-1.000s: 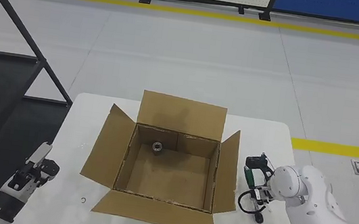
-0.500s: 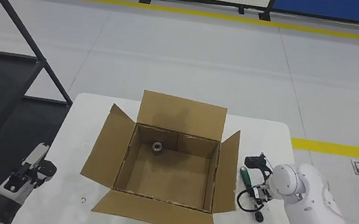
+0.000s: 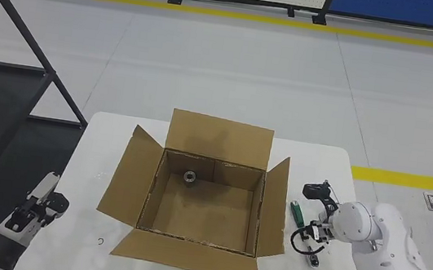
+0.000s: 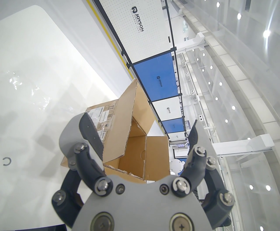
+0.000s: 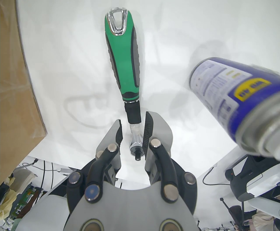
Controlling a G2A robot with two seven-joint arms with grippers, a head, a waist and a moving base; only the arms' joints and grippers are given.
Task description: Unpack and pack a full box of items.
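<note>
while the cardboard box (image 3: 133,177) sits mid-worktop (image 3: 100,144) with its flaps spread open, a small dark round part (image 3: 189,177) lies inside by the far wall. just beside the right flap a green-handled ratchet (image 3: 294,211) lies flat. the right pincer (image 5: 133,119) straddles its metal neck, fingers parted. a blue spray can (image 5: 227,87) is near. the left pincer (image 4: 140,122) gapes wide, holding nothing, by the worktop's near left edge.
</note>
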